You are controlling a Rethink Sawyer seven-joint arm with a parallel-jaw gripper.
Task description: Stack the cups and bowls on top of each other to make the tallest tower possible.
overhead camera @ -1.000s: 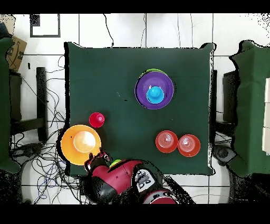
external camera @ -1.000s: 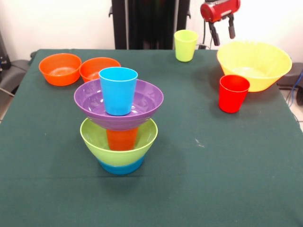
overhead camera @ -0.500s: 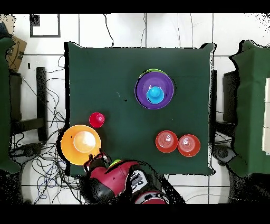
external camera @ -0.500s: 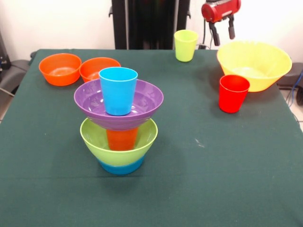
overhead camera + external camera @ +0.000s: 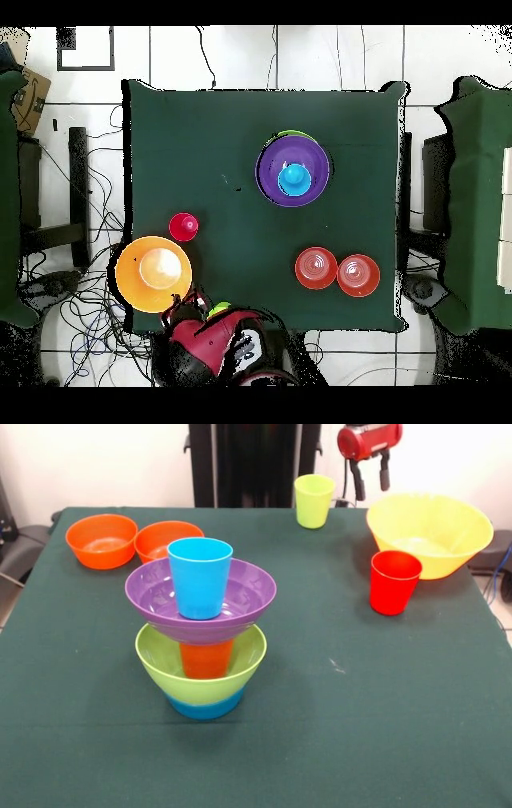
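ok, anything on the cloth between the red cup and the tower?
Nothing. In the front view the stretch from the red cup to the tower is bare green cloth, and the overhead view shows the same.

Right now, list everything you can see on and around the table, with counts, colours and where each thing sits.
table: one, dark green cloth.
tower: one, mid-table; bottom to top blue bowl, lime bowl, orange cup, purple bowl, blue cup.
orange bowls: two, side by side at a far corner, front view.
yellow bowl: one, at the opposite far corner.
red cup: one, just in front of the yellow bowl.
yellow-green cup: one, at the far edge.
end effector: one, red with black fingers, open, raised between the yellow-green cup and the yellow bowl.
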